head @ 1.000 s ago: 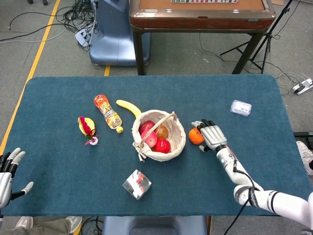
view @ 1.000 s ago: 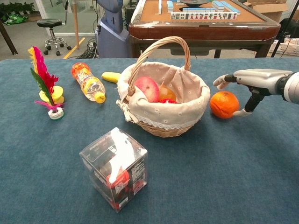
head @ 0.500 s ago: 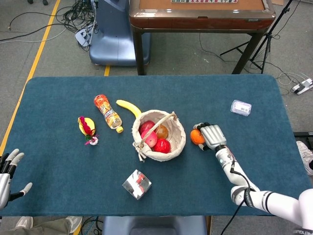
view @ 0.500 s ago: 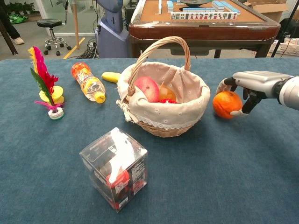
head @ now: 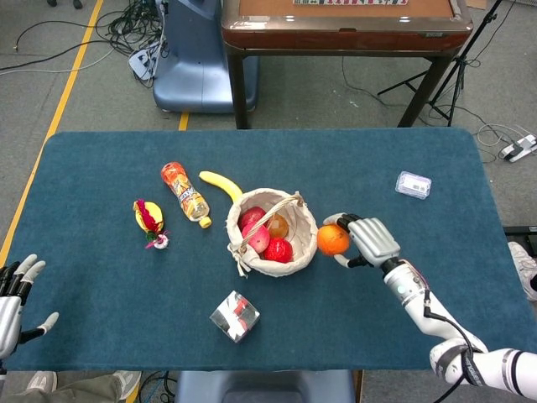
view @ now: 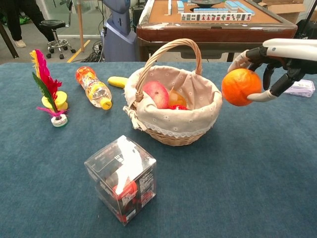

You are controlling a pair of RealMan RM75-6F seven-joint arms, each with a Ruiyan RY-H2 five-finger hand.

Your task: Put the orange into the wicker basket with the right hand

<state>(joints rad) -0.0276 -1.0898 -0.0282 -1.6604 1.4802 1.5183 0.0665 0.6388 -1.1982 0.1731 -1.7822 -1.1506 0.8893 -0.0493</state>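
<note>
My right hand (head: 371, 241) (view: 277, 62) holds the orange (head: 332, 240) (view: 240, 87) in the air, just right of the wicker basket (head: 304, 246) (view: 184, 132). The basket has a cloth lining and a tall handle, and holds an apple and other red and orange fruit. The orange hangs above table level, beside the basket's right rim and apart from it. My left hand (head: 15, 294) rests open at the table's near left edge, seen only in the head view.
A clear plastic cube (head: 234, 316) (view: 122, 179) sits in front of the basket. A banana (head: 221, 185), a drink bottle (head: 185, 194) (view: 93, 88) and a feathered shuttlecock (head: 149, 221) (view: 48, 89) lie to the left. A small clear box (head: 413, 184) lies at the far right.
My right hand closed around the orange, lifted it off the table and carried it left toward the basket's rim. The left hand stayed put.
</note>
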